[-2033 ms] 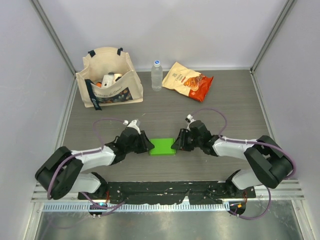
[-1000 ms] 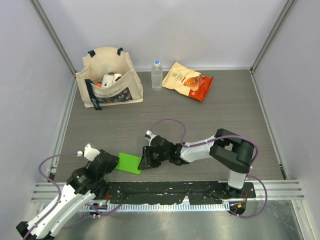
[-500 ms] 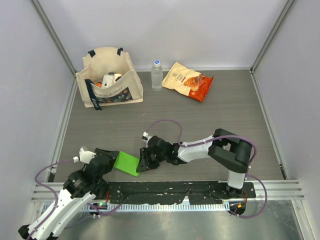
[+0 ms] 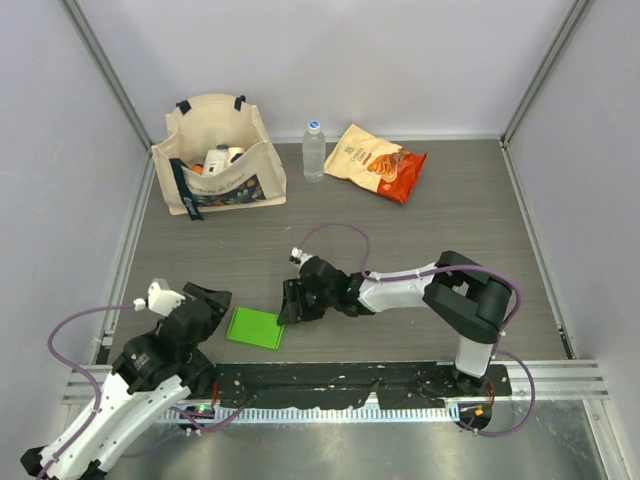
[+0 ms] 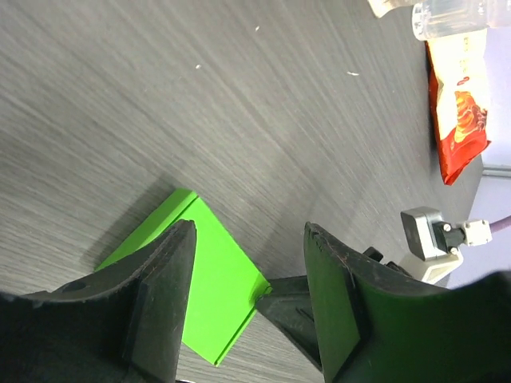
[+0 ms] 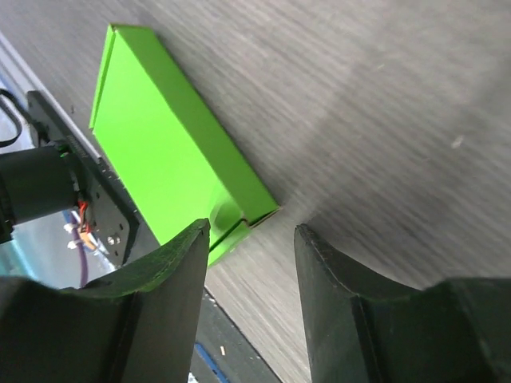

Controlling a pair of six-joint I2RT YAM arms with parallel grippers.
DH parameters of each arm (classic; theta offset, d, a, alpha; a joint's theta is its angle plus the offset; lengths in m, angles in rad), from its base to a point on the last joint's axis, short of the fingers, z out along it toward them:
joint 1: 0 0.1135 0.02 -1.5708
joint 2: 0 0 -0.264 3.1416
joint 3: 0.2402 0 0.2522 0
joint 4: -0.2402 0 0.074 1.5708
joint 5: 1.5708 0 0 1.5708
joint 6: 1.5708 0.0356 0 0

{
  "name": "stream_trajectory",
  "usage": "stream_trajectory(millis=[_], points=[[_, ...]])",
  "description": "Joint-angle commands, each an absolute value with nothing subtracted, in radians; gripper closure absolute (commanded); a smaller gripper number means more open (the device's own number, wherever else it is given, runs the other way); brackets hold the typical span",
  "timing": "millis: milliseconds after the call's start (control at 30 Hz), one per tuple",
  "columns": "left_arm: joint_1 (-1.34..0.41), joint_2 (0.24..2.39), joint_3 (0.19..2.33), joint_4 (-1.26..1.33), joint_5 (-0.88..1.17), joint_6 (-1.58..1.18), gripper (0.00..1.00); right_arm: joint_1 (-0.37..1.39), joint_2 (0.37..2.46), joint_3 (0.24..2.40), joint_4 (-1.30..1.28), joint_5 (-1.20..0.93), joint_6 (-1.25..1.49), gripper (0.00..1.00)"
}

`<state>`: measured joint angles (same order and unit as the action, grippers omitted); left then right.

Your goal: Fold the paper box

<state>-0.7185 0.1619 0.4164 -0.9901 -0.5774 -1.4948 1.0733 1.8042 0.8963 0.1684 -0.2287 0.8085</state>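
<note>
The paper box (image 4: 255,328) is a bright green small flat rectangle lying on the table near the front edge, left of centre. My left gripper (image 4: 213,300) is open and empty just left of it, not touching. In the left wrist view the box (image 5: 204,287) lies below the open left gripper (image 5: 249,230). My right gripper (image 4: 290,305) is open and empty at the box's right corner. In the right wrist view the box (image 6: 168,167) lies just ahead of the open right gripper (image 6: 251,230), with a small flap edge showing at its near corner.
A cloth tote bag (image 4: 218,150) with items stands at the back left. A water bottle (image 4: 314,150) and an orange snack bag (image 4: 377,160) are at the back centre. A black mounting rail (image 4: 330,378) runs along the near edge. Grey walls enclose the table.
The box was carried from the table's centre to the near left. In the last half second both grippers came off it; the left drew back left, and the box now lies flat.
</note>
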Motion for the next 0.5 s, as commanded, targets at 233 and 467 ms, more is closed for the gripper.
stream_trajectory(millis=[233, 467], points=[[-0.721, 0.186, 0.528, -0.706, -0.646, -1.043, 0.43, 1.052, 1.873, 1.196, -0.057, -0.179, 0.457, 0.42], [-0.719, 0.161, 0.600, -0.627, -0.560, -0.854, 0.44, 1.051, 2.057, 1.341, 0.106, -0.371, 0.451, 0.43]])
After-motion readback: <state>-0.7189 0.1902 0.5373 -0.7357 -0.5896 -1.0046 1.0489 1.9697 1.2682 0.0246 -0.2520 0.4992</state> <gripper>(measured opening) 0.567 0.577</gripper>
